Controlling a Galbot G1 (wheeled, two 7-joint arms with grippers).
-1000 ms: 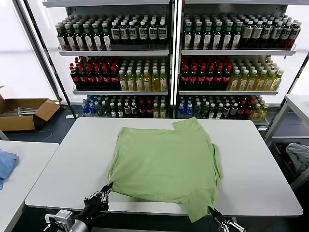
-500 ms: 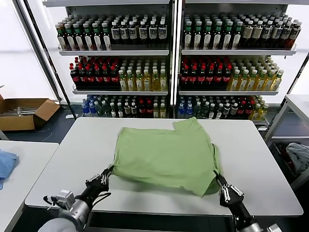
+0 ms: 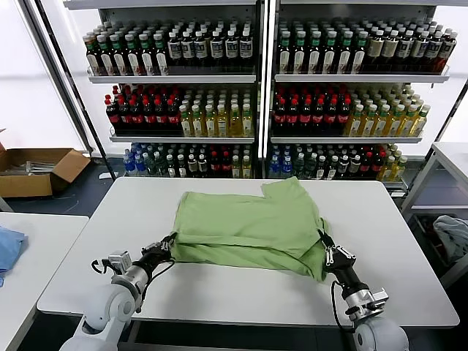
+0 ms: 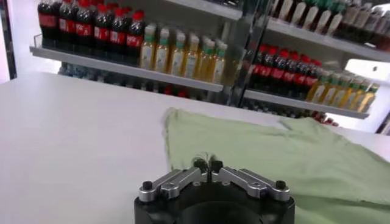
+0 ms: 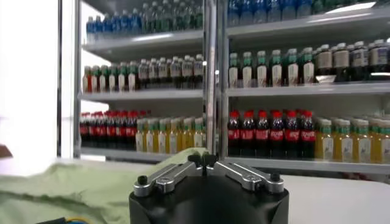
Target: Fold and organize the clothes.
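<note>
Green shirt (image 3: 252,228) sits mid-table on the white table (image 3: 409,241), near hem doubled back toward the far side so the front edge is now a thick fold; one sleeve points at the shelves. Left gripper (image 3: 166,245) is at the near-left corner of the folded edge, fingers pinched together on the fabric; the left wrist view shows the two fingertips (image 4: 200,164) meeting with green cloth right at the tips. Right gripper (image 3: 322,247) is at the near-right corner, also clamped on the shirt; in the right wrist view its tips (image 5: 195,160) are closed together with green fabric bunched just beside and below them. Both arms come in low from the near table edge, left one on the left, right one on the right, roughly level with each other. Behind the table: shelving racks of bottled drinks (image 3: 219,110). Cardboard box (image 3: 36,170) on the floor far left. Light blue cloth (image 3: 9,248) on the neighbouring table at left. Grey-blue bundle (image 3: 453,238) at the right edge, beyond the table.
</note>
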